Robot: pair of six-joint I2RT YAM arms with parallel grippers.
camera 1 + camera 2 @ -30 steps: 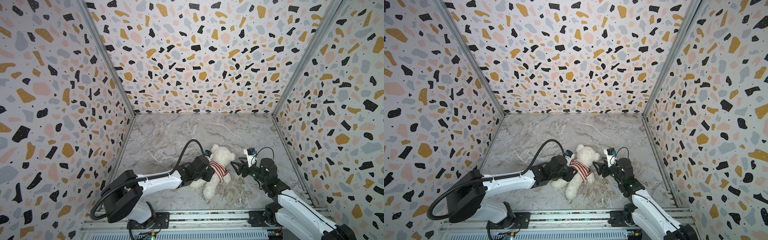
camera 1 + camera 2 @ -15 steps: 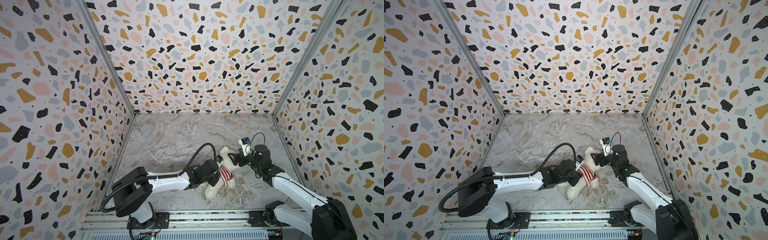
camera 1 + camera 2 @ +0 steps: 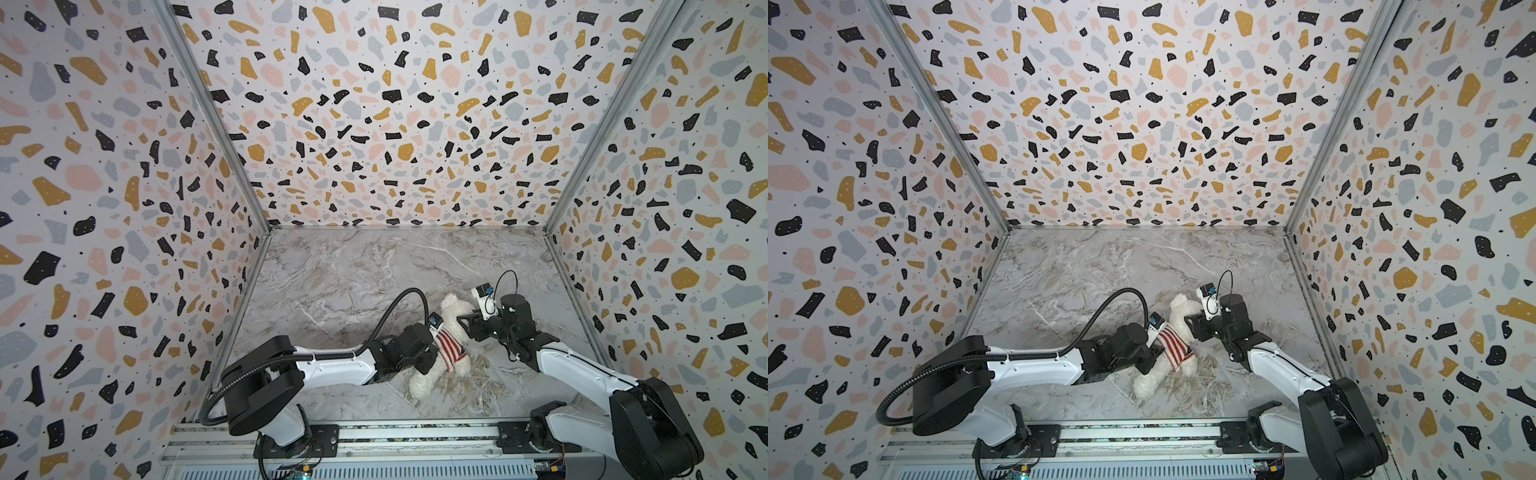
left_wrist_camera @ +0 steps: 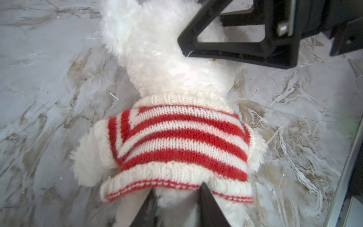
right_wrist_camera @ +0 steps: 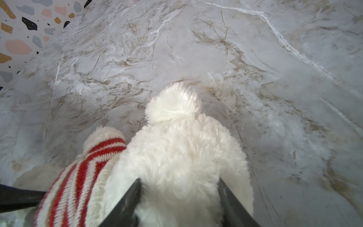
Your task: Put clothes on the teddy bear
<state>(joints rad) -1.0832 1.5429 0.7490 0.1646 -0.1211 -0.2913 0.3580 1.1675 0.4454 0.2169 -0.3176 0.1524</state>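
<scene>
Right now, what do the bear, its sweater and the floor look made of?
The teddy bear: white plush, likely synthetic; long fluffy matte pile.
The sweater: knitted yarn, wool or acrylic unclear; visible stitch rows, ribbed hem, red and cream stripes.
The floor: marble-look surface, smooth, slight sheen; grey-brown veining could be a printed sheet, not stone.

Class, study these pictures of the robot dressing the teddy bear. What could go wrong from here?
1. The right tool straddles the soft head of the teddy bear; a squeeze might slip off the fur or drag the bear.
2. The left tool sits at the hem of the striped sweater; a tug could snag the knit or ride it up.
3. Both tools work close together and might collide.
</scene>
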